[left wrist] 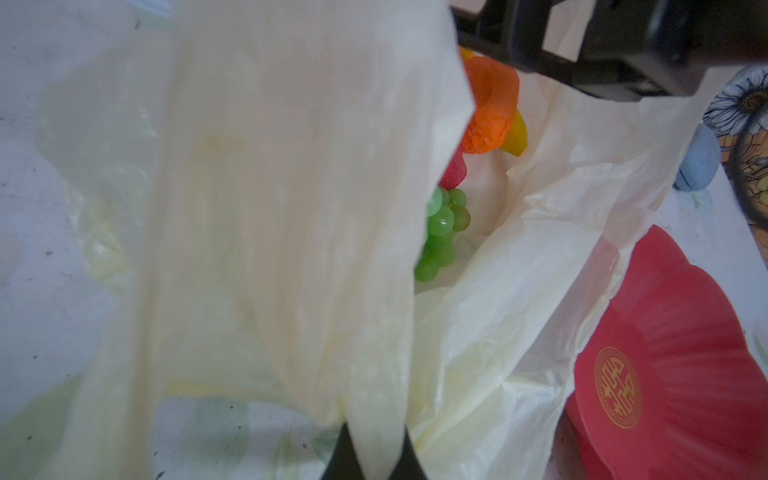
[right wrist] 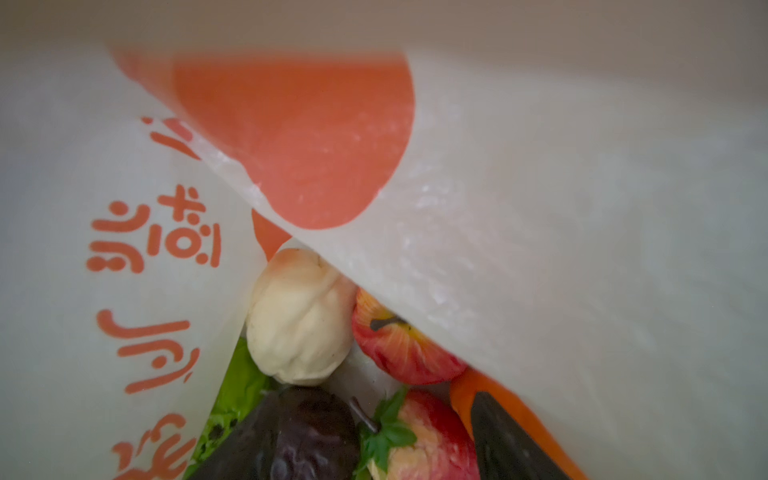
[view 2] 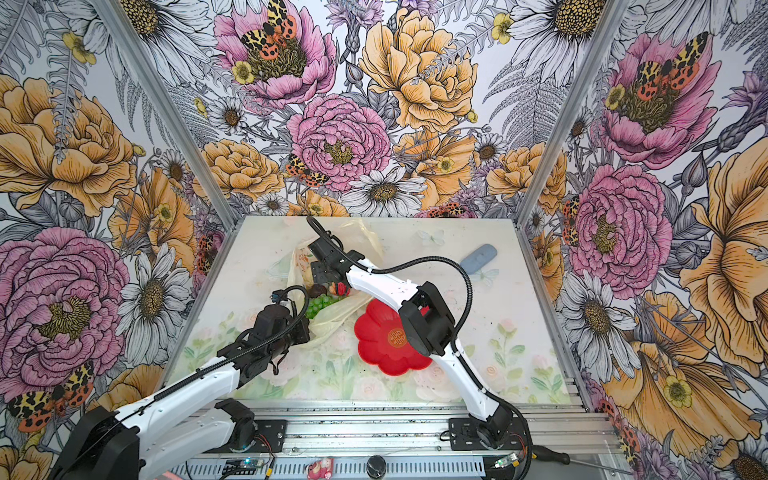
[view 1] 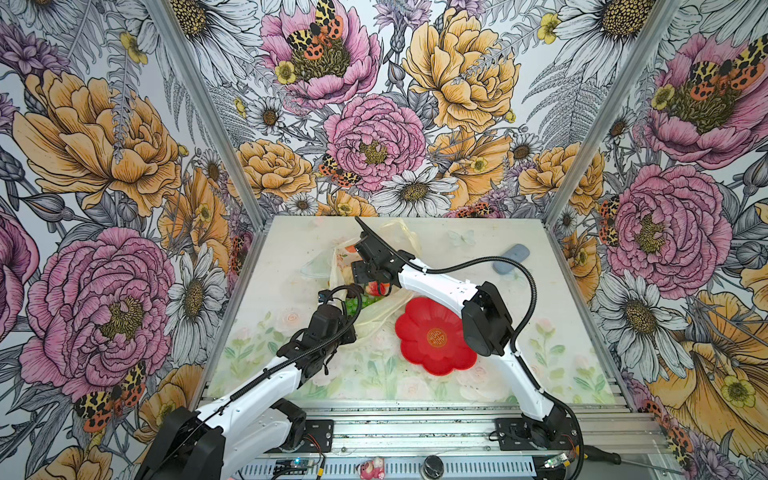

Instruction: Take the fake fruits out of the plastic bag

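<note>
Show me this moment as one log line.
left gripper: shut on plastic bag; right gripper: inside bag; fake fruits: in bag; red plate: no fruit

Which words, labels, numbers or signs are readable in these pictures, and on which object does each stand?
No text can be quoted with certainty.
On the red plate, a gold round emblem with a stylised character: not legible.
On the plastic bag, orange printed characters, sideways and blurred: not legible.
</note>
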Motion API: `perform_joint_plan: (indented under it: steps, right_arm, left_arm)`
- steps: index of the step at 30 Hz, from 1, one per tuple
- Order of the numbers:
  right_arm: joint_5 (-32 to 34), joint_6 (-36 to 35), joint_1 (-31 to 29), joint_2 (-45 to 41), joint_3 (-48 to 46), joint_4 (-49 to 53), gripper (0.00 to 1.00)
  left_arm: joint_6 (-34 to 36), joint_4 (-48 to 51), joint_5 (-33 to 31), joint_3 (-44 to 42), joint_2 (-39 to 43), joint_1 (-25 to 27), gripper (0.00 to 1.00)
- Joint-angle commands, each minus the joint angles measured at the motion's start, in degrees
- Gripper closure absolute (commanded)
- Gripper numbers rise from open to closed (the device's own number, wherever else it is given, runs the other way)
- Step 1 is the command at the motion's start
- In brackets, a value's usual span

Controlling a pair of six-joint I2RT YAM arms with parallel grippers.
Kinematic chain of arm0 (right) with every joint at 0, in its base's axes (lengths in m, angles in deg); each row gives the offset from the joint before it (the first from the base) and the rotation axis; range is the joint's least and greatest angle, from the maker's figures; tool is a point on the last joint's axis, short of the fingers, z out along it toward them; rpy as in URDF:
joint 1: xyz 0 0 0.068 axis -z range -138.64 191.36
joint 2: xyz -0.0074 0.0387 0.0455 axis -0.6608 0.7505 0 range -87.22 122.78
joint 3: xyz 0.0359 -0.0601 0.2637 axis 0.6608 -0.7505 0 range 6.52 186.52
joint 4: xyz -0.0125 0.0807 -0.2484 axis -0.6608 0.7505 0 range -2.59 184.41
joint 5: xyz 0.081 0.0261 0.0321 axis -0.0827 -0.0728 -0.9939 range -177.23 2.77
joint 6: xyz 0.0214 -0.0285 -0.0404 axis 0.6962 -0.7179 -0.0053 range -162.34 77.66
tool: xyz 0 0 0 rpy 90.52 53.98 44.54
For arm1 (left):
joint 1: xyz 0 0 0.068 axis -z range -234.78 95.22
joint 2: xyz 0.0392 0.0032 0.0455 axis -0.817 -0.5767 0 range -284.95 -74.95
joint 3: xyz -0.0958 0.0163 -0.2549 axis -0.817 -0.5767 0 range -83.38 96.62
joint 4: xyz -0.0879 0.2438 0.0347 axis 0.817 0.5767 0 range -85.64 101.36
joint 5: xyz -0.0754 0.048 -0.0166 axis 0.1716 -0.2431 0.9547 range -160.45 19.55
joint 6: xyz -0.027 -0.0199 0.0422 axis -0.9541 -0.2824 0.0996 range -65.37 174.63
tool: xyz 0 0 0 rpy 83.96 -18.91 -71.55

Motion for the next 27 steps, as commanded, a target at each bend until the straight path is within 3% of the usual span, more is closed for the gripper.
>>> perform_joint_plan:
  steps: [1,7,19,27]
  right_arm:
    - [0.84,0.95,0.32,3.18,4.48,-0.37,0.24]
    - [1.1,1.01,2.15,5.74,6.67,-0.33,0.21]
    - [-2.09,-0.14,2.87,10.2,10.33,-0.24,0.25]
    - [-3.55,-1.23,2.52,11.82,12.01,-0.16,0.2]
  left_arm:
    - [-0.76,-2.14,1.95,-0.96,0.62,-0.72,1.0]
    - [-0.46,-2.62,2.9,-0.75,-0.07,-2.02,1.0]
    - [-0.39,-2.98,4.06,-0.72,-0.44,-3.27,1.0]
    - [-0.4,-3.07,4.6,-0.75,-0.6,-3.66,1.0]
